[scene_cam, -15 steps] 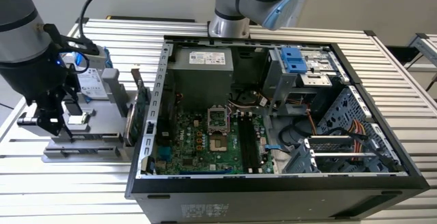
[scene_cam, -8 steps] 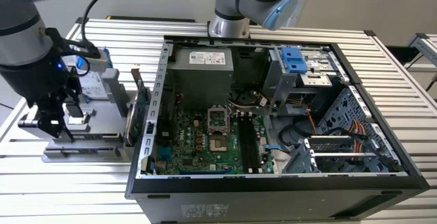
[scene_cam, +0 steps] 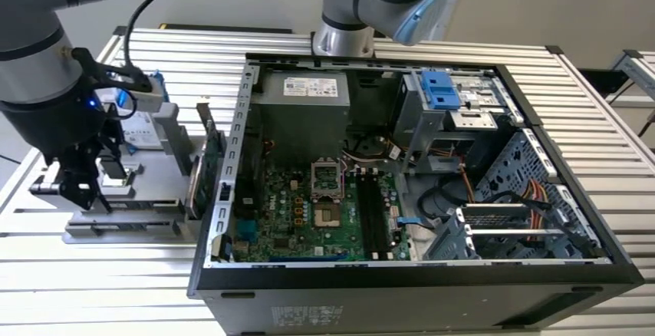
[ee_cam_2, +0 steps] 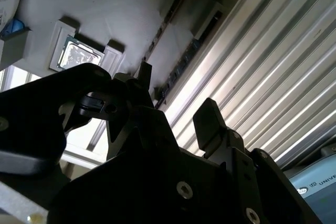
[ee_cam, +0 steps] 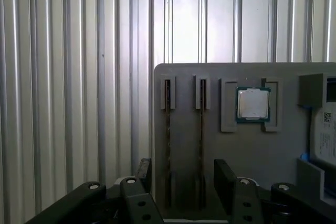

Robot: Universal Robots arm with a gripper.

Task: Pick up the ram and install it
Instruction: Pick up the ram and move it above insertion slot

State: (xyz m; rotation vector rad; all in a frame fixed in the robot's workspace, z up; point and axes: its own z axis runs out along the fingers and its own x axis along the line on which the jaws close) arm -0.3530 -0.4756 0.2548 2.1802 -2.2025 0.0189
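Note:
Two ram strips stand on edge in parallel slots of a grey holder [ee_cam: 184,74]; in the first wrist view they are ram [ee_cam: 168,129] and ram [ee_cam: 202,129]. In the second wrist view the same strips, ram [ee_cam_2: 167,22] and ram [ee_cam_2: 191,51], show as dark lines. My gripper [ee_cam: 185,179] hangs open just above them, one black finger [ee_cam: 144,171] outside each strip, gripping nothing. In the exterior view the gripper [scene_cam: 87,198] hovers over the holder [scene_cam: 123,217] to the left of the computer case [scene_cam: 409,275]. The black memory slots [scene_cam: 373,221] lie on the green motherboard.
A square silver processor [ee_cam: 253,103] sits in a pocket of the same holder beside the ram. A green expansion card [scene_cam: 210,171] stands on edge between holder and case. A second arm's base [scene_cam: 353,14] stands behind the case. The ribbed metal table [scene_cam: 103,298] runs all round.

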